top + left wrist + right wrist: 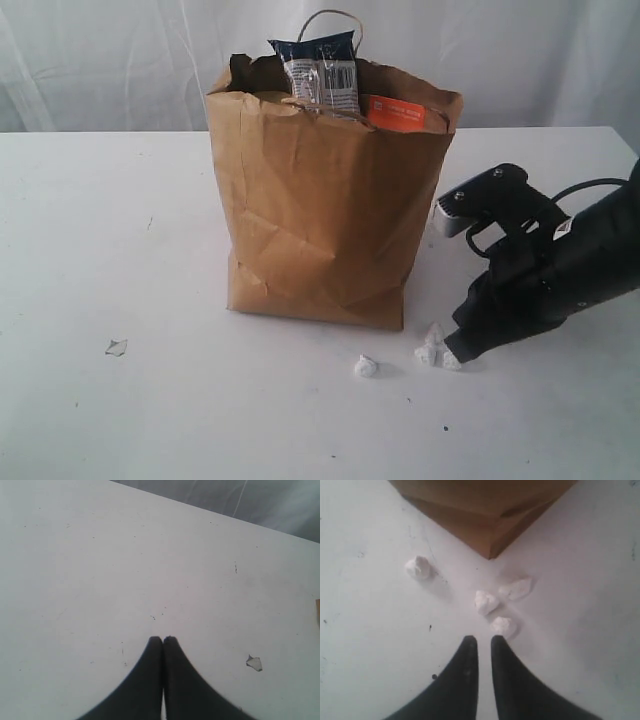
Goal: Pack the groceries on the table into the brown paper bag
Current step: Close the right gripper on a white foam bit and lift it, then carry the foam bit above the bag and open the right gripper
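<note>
white scuffed table [100,250]; the creased kraft bag [320,220] stands mid-frame, navy packet [315,48] and orange-labelled pouch [395,112] poking over its ragged rim. packing looks unfinished, small white pieces left out. right gripper [452,358], lower right, all but closed on nothing beside crumbly white lumps [432,350]; left gripper [162,640] pressed together, empty. next: likely reach down and grip a lump.
</note>
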`<state>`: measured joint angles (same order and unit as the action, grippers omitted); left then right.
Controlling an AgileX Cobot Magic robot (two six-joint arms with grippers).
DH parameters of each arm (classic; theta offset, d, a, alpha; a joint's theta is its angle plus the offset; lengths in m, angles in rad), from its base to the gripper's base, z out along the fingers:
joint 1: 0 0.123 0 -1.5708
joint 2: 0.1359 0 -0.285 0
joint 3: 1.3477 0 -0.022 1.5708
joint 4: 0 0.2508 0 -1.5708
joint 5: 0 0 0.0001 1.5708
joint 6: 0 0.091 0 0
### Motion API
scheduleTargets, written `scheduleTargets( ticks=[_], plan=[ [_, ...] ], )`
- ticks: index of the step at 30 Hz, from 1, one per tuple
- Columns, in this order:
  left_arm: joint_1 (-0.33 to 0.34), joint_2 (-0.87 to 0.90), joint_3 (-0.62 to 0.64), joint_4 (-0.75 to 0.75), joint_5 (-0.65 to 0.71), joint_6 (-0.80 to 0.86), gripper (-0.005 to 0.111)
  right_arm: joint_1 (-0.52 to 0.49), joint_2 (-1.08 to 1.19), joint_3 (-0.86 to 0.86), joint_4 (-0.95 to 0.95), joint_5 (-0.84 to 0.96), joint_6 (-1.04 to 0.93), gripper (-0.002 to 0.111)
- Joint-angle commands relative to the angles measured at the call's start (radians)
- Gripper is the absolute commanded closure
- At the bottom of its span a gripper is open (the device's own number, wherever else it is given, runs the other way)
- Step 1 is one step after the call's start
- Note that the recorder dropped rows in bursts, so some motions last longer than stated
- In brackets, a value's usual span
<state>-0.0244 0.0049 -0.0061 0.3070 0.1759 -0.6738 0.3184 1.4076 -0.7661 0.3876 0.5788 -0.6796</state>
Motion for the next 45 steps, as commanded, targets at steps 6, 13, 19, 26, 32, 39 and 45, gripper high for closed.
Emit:
scheduleTargets(
  ticks=[6, 13, 19, 26, 32, 39, 45],
  plan=[
    [0.003, -0.005, 0.006, 0.004, 0.001, 0.000, 0.107, 0.000, 0.147, 0.000, 0.011, -0.160, 0.004, 0.059],
    [0.003, -0.005, 0.006, 0.004, 0.001, 0.000, 0.107, 0.000, 0.225, 0.000, 0.013, -0.208, 0.004, 0.059],
    [0.003, -0.005, 0.006, 0.004, 0.001, 0.000, 0.107, 0.000, 0.282, 0.000, 0.043, -0.208, 0.004, 0.059],
    [0.003, -0.005, 0.006, 0.004, 0.001, 0.000, 0.107, 0.000, 0.330, 0.000, 0.044, -0.211, 0.004, 0.063],
    [0.003, -0.005, 0.006, 0.004, 0.001, 0.000, 0.107, 0.000, 0.303, 0.000, 0.041, -0.201, 0.004, 0.093],
    [0.003, -0.005, 0.006, 0.004, 0.001, 0.000, 0.107, 0.000, 0.208, -0.008, 0.050, -0.125, 0.011, 0.108],
    [0.003, -0.005, 0.006, 0.004, 0.001, 0.000, 0.107, 0.000, 0.043, -0.048, 0.105, 0.154, 0.038, 0.108]
  ],
)
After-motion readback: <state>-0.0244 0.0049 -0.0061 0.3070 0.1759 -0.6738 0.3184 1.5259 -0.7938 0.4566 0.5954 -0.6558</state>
